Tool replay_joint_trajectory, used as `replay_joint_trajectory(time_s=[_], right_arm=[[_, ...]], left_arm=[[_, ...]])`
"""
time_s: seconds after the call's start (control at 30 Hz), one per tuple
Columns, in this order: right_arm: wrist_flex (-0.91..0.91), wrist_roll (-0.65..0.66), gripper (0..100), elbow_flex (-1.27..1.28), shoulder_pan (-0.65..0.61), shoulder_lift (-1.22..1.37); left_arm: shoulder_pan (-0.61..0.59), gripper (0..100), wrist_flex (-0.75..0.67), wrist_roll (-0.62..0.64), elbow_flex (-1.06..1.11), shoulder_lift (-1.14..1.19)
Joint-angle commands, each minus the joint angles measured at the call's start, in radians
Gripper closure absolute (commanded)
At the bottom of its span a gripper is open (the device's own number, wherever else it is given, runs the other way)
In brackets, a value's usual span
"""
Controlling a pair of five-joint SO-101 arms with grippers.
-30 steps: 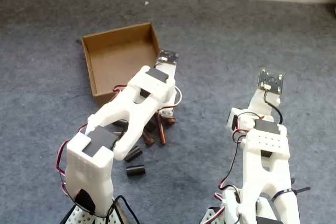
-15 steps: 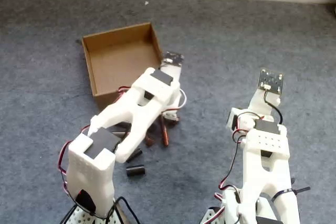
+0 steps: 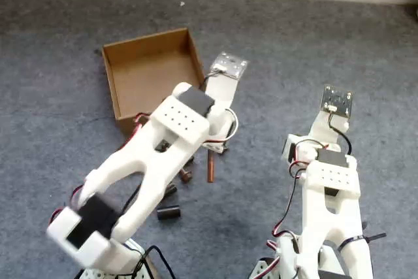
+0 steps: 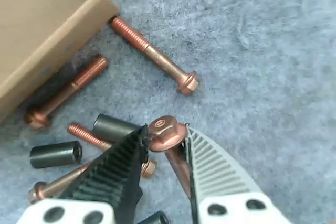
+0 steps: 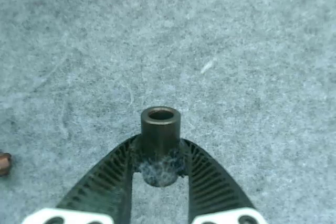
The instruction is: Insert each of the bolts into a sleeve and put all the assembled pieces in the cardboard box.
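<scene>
Grey carpet (image 4: pixel 262 51) — coppery bolt (image 4: pixel 166 131), black sleeve (image 5: pixel 160 129)

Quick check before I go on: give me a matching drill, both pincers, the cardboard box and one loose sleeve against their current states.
1 left pincer
2 right pincer
3 cardboard box
4 loose sleeve

A lying on the carpet
B shut on a bolt
C nothing visible inside
D shut on a sleeve

Pairs: 1-B, 2-D, 3-C, 4-A
</scene>
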Motion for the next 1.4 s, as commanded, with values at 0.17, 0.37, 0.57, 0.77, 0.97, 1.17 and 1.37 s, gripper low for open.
replay_joint_trajectory(time_s=[0.17, 0.37, 0.57, 0.77, 0.97, 1.17, 1.37], right_arm=[[0.070, -0.003, 99.4, -0.002, -0.088, -0.441], [0.084, -0.003, 99.4, 0.081, -0.283, -0.682], [0.079, 0.130, 99.4, 0.140, -0.510, -0.800], [0.077, 0.199, 99.4, 0.143, -0.705, -0.845], [0.073, 0.275, 99.4, 0.170, -0.808, -0.846], [-0.104, 0.267, 99.4, 0.320, -0.811, -0.846], [-0.148, 0.265, 99.4, 0.358, -0.809, -0.848]], left_arm=[[-0.085, 100, -0.006, -0.092, 0.119, -0.430], [-0.151, 100, -0.129, -0.092, 0.260, -0.682], [-0.194, 99, -0.305, -0.092, 0.447, -0.924], [-0.232, 99, -0.454, -0.092, 0.608, -1.158], [-0.236, 99, -0.494, -0.089, 0.696, -1.353], [-0.236, 99, -0.529, -0.086, 0.769, -1.472], [-0.188, 99, -0.612, -0.089, 0.875, -1.503]])
